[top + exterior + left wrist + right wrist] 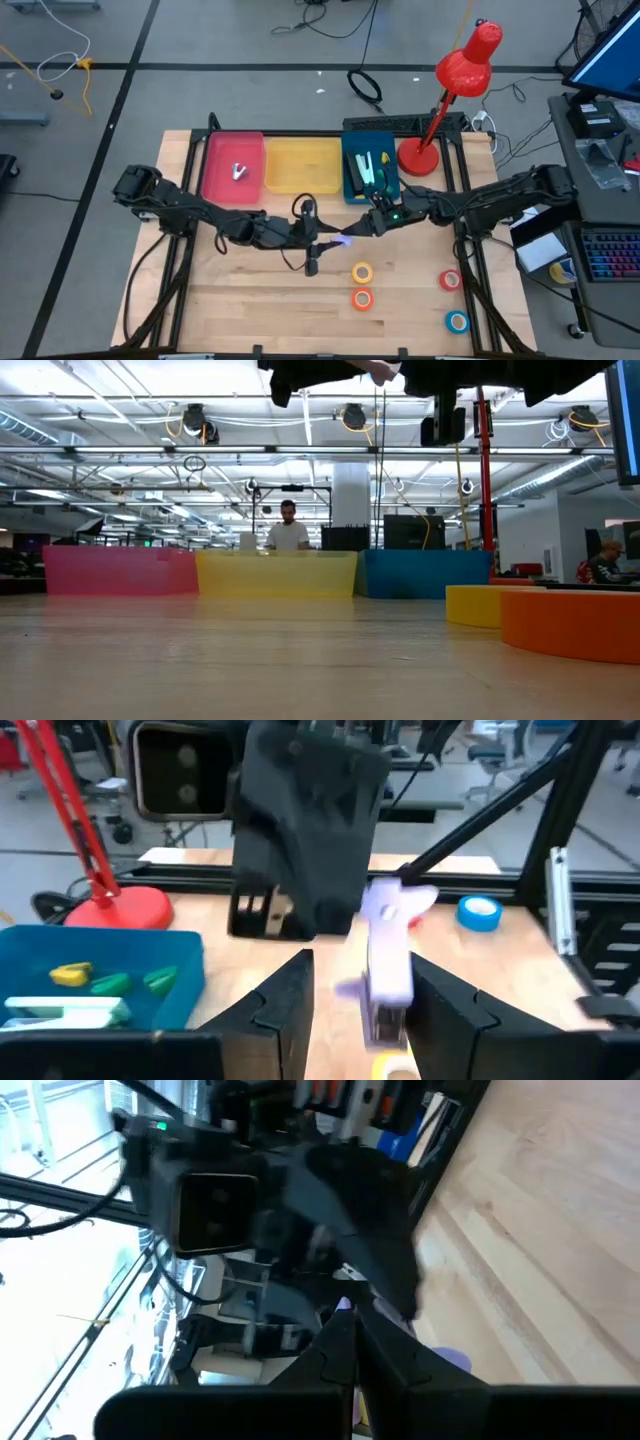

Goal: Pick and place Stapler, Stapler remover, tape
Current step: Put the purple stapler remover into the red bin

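Both arms meet mid-table, w/ a handover in progress by the look of it. Left gripper (345,1010) is part-spread and closing on a lilac stapler (385,955), body upright between the fingers. It's held clear of the wood, prob so the other arm can get at it. In high view the stapler (345,238) shows only as a purple glint between the two wrists.

Right gripper (372,226) is pressed fully together, nose-to-nose w/ the left one, just in front of the blue bin (352,190). In its wrist cam the fingers (335,1355) are closed tip to tip w/ a lilac sliver just beside them. Can't tell if it's touching the stapler or only lined up.

Bins along the back edge: pink bin (213,165) holds a small silver item, poss. the staple remover but too small to confirm. Yellow bin (300,182) looks bare. Blue bin already has green/yellow/white bits in it.

Tape not yet sorted, all 4 on the wood on the right half, near the front:
- yellow roll (362,272)
- orange roll (362,298), just in front of yellow
- red roll (450,281)
- blue roll (457,322)

Red desk lamp (455,85) sits at the back right, beside the blue bin, so watch its stem on any swing there.

Est. progress: partway. Stapler in hand, tapes left.
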`<state>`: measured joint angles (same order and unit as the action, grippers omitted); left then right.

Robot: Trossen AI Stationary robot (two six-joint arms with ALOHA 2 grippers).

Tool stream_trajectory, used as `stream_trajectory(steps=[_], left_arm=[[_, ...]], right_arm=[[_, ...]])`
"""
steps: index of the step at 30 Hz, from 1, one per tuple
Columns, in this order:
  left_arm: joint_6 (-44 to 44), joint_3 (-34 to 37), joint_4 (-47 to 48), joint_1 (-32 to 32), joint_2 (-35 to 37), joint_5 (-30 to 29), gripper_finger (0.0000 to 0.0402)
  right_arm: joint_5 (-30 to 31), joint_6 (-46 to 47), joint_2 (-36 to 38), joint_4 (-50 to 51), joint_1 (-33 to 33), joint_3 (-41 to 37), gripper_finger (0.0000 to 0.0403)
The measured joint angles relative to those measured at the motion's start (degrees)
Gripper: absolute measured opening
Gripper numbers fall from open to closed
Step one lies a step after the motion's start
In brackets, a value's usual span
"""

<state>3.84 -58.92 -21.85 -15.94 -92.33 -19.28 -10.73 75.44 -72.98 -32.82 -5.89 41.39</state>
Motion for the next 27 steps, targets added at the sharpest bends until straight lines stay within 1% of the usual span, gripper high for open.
stream_trajectory(steps=[2,3,5,7,8,10,13,18,22,25,27], left_arm=[[1.7,0.0,-0.1,0.5,-0.1,1.8,0.0134],[2.8,-0.1,0.0,0.8,-0.1,2.6,0.0123],[4.4,0.0,0.7,1.3,-0.4,4.5,0.0091],[4.4,0.0,0.8,1.9,-0.4,6.8,0.0047],[4.5,0.0,0.8,2.1,-0.3,8.1,0.0034],[5.5,0.0,0.8,2.5,-0.3,9.8,0.0035],[7.7,0.0,2.3,2.9,-0.3,10.1,0.0035],[8.4,-0.2,8.4,2.9,0.2,10.5,0.0035],[9.2,-0.2,13.2,2.9,1.0,10.4,0.0035],[10.2,-0.2,15.8,2.9,1.8,10.2,0.0035],[10.3,-0.2,19.9,2.9,3.1,8.9,0.0035]], right_arm=[[0.0,0.0,-0.1,0.0,0.0,0.0,0.0000],[0.0,0.0,0.0,-0.1,0.0,0.0,0.0000],[0.0,0.0,0.0,-0.5,0.2,0.0,0.0000],[-0.1,0.0,-0.1,-0.5,0.3,0.0,0.0000],[-0.1,0.0,0.0,-0.8,0.3,0.0,0.0000],[-0.1,0.0,0.0,-1.3,0.3,0.0,0.0000],[-0.2,-0.5,0.0,-1.0,0.3,-0.1,0.0002],[-3.3,-1.9,-0.1,-0.8,0.4,-0.1,0.0019],[-3.6,-2.7,-0.2,0.1,0.4,-0.2,0.0045],[-4.1,-2.8,-0.1,0.1,1.0,-0.2,0.0074],[-4.3,-3.0,-0.1,0.7,1.4,-0.2,0.0096]])
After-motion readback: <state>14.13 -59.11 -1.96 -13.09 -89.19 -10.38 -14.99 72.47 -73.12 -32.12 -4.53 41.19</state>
